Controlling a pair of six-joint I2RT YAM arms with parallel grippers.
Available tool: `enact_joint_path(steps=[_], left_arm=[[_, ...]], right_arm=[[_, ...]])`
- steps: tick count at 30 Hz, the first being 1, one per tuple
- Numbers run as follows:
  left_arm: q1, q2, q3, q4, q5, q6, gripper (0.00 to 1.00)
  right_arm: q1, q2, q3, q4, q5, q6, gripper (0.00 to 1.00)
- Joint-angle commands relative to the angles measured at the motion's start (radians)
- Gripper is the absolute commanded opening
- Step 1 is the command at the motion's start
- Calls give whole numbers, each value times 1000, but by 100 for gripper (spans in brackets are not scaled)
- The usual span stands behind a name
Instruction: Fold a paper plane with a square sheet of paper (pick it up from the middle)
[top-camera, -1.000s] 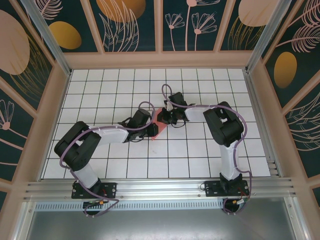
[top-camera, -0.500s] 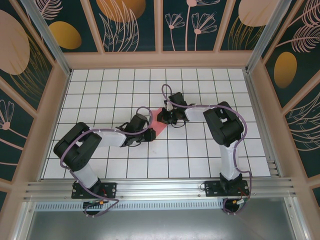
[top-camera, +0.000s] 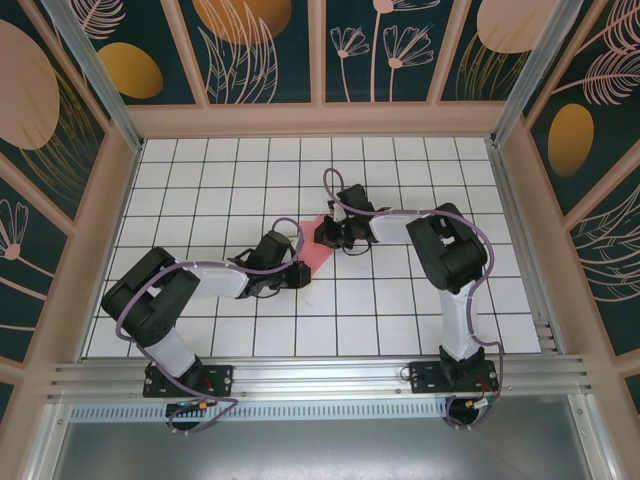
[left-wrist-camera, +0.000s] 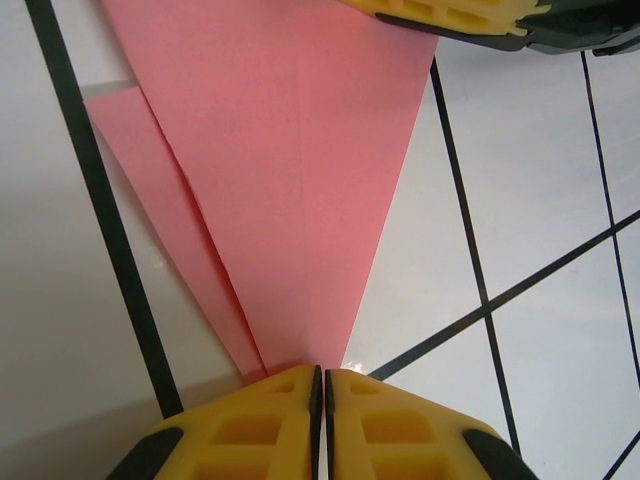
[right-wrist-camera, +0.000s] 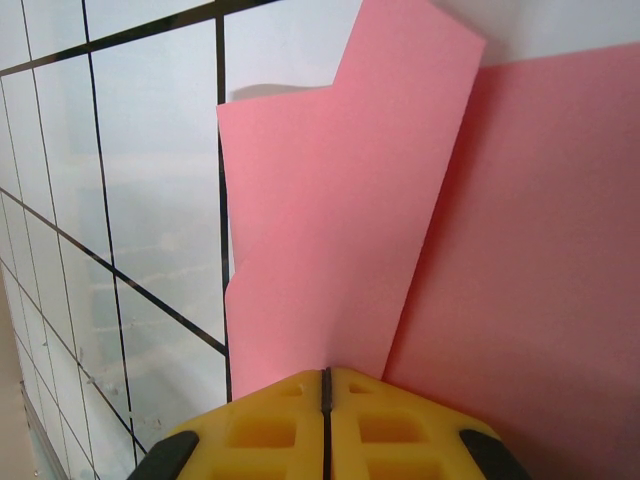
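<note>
the paper plane (top-camera: 314, 256) lies on the bench (top-camera: 400, 300) between both hands, mid-fold, its wings likely not yet set. the left hand (left-wrist-camera: 322, 372) is pressed together at the nose; pinching or only pressing, i cannot tell. the right hand (right-wrist-camera: 326, 375) pinches the wide tail. the long axis runs diagonally, nose pointing near-left. next, i judge, a flap needs folding over with the nose held down.

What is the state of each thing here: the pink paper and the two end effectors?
Thin salmon-pink paper: folded to a narrow point with a centre crease, lying on the white tiled table.
Left end effector: shut, at the paper's pointed tip.
Right end effector: shut, at the paper's wide end.
</note>
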Motion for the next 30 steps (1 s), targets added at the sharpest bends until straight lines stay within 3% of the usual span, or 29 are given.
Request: enact_joint_path(steps=[1, 8, 14, 21, 30], left_arm=[[-31, -13, -39, -167, 77, 38, 13], [-22, -118, -5, -168, 24, 21, 24], [66, -187, 4, -46, -22, -95, 32], [119, -99, 50, 21, -33, -164, 42], [124, -11, 101, 66, 0, -169, 40]], right_arm=[[-5, 100, -33, -85, 122, -9, 10], [-7, 98, -27, -89, 121, -10, 10], [-7, 59, 11, -83, 80, -11, 13], [-8, -48, 66, -81, 51, -13, 24], [-8, -175, -43, -67, 131, -3, 28]])
